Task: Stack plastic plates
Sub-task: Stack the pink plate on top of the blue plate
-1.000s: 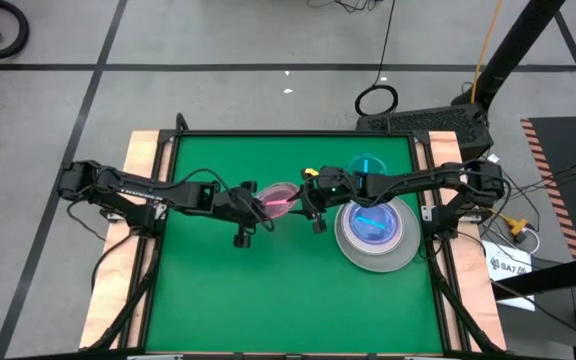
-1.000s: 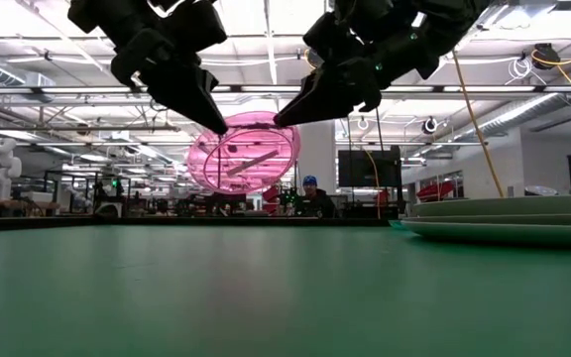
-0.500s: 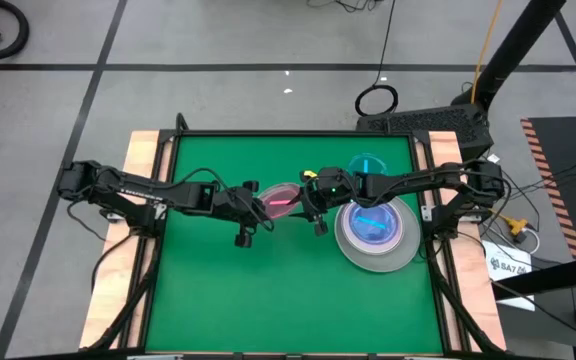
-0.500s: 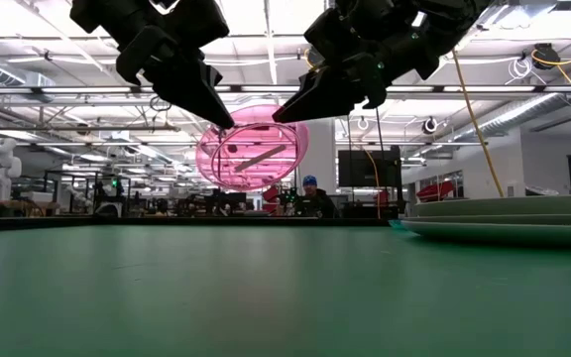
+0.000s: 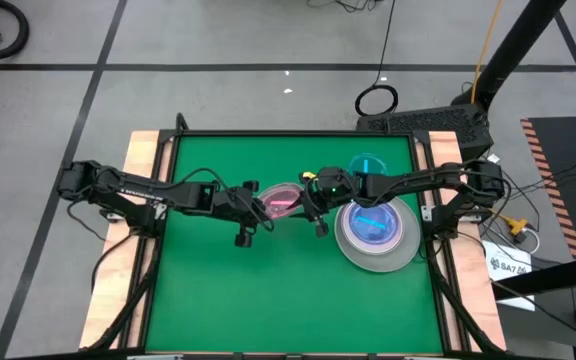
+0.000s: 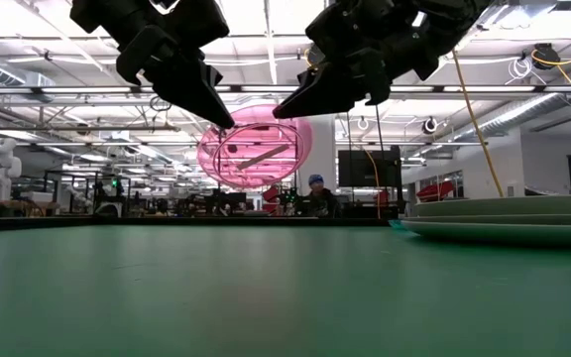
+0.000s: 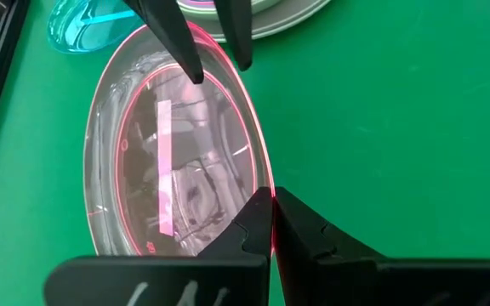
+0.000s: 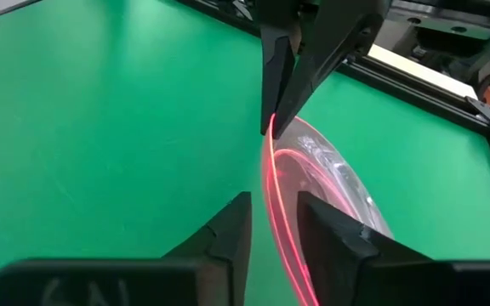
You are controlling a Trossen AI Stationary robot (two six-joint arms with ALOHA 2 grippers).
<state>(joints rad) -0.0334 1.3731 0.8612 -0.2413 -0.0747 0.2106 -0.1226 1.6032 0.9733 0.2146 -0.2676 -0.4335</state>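
Note:
A small translucent pink plate (image 5: 280, 198) hangs in the air over the table's middle, tipped steeply on edge (image 6: 256, 151). My left gripper (image 7: 270, 223) is shut on it. My right gripper (image 8: 275, 228) is open. Its two fingers stand on either side of the opposite rim without touching it. At the table's right is a stack (image 5: 373, 232) of large and medium plates with a blue plate on top. Another blue plate (image 5: 368, 165) lies flat on the mat beyond the stack. My left gripper pinches the pink plate's rim (image 7: 266, 191) between its two fingers, on the side toward the table's left. The fingers slant down from the left (image 6: 201, 99). The plate is lifted clear of the table and stands steeply tilted, reaching toward the right gripper.
The green mat (image 5: 268, 290) is bare in its near half and on the left. Wooden boards and a black frame (image 5: 158, 200) border it. In the low view the stack's rims (image 6: 509, 220) stand at the right, and a person shows far off in the room behind.
My left gripper has carried the pink plate a little toward the table's right and slightly up. The plate's far rim has gone in between the right gripper's open fingers. The right gripper has barely moved.

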